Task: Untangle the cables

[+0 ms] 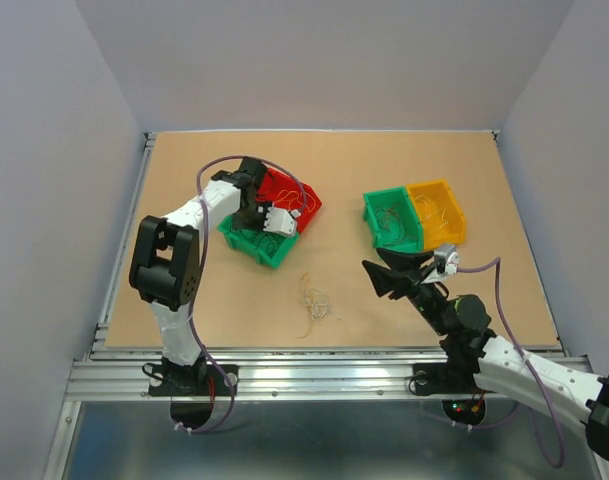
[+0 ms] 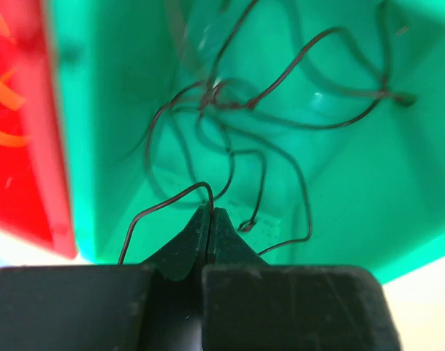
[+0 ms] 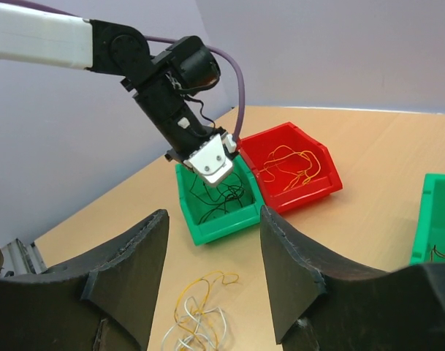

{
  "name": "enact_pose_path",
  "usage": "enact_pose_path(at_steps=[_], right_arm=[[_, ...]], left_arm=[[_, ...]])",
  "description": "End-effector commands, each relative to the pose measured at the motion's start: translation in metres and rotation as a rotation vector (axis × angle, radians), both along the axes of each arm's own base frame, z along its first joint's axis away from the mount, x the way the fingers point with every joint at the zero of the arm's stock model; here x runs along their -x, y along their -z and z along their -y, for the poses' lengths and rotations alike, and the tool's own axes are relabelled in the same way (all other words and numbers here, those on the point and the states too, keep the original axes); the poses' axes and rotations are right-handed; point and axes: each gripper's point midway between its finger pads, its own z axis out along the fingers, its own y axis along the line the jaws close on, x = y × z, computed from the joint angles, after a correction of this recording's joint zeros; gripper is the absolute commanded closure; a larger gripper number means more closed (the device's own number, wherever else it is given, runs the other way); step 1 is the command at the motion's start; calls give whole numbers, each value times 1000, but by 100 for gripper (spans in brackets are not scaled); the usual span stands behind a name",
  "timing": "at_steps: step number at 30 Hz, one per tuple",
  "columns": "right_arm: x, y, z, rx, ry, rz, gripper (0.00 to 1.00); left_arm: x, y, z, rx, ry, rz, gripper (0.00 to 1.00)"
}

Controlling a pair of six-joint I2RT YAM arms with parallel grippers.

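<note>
A small tangle of yellow and whitish cables [image 1: 314, 303] lies loose on the table; it also shows in the right wrist view [image 3: 199, 316]. My left gripper [image 1: 274, 228] reaches into the left green bin [image 1: 246, 243]. In the left wrist view it [image 2: 210, 212] is shut on a thin dark wire [image 2: 171, 196], above several dark wires [image 2: 229, 131] lying in that bin [image 2: 105, 146]. My right gripper [image 1: 389, 275] is open and empty, hovering right of the tangle; its jaws [image 3: 214, 212] stand wide apart.
A red bin [image 1: 306, 197] with orange wires [image 3: 291, 164] touches the left green bin. A second green bin [image 1: 372, 208] holding wires and a yellow bin [image 1: 456, 215] stand side by side at the right. Grey walls surround the table.
</note>
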Motion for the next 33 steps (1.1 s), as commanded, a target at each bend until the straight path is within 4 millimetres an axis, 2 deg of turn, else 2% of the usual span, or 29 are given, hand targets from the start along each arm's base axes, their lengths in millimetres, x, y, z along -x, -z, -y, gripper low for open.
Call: enact_pose_path(at_steps=[1,4,6,10,11,12,13,17,20,25,29,33], right_arm=[[1,-19,-2,-33,-8,34,42],[2,-19,-2,-30,-11,32,42],[1,-19,-2,-33,-8,34,42],[2,-19,-1,-33,-8,36,43],[2,-19,-1,-32,-7,37,43],[2,-19,-1,-32,-7,37,43],[2,-19,-1,-32,-8,36,43],[3,-20,-2,-33,-13,38,44],[2,-19,-1,-35,-10,34,44],[1,-20,-2,-33,-10,32,44],[1,-18,-3,-29,-12,29,44],[1,-20,-3,-31,-10,31,45]], left_arm=[[15,4,5,-97,98,-60,99],[22,11,12,-122,141,-95,95],[21,17,15,-137,145,-105,88],[13,19,16,-139,128,-93,64],[13,17,17,-137,125,-92,46],[17,17,17,-138,128,-110,12],[16,10,21,-120,131,-110,1],[15,-9,22,-114,139,-79,1],[15,-32,22,-98,153,-25,1],[28,-37,21,-115,160,-65,17],[26,-43,17,-129,134,-43,22],[24,-60,20,-105,126,-3,24]])
